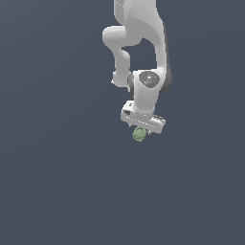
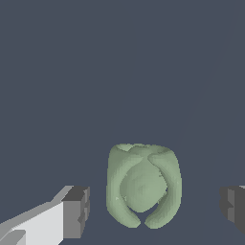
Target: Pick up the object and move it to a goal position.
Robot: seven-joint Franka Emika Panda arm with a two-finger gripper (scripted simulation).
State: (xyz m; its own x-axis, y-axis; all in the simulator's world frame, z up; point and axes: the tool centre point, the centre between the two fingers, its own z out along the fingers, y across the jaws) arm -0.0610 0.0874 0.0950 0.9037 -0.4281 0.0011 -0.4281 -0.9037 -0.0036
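The object point(image 2: 143, 189) is a small pale-green bumpy lump. In the wrist view it sits between my two dark fingertips point(image 2: 76, 210), with a gap on each side, so nothing touches it. My gripper point(image 2: 155, 208) is open around it. In the exterior view the object point(image 1: 139, 135) shows just below the white gripper point(image 1: 142, 128), partly hidden by the hand. The fingertips just show there.
The white arm point(image 1: 143, 48) comes down from the top of the exterior view. The surface point(image 1: 57, 167) is a plain dark blue-grey all round, with no other things on it.
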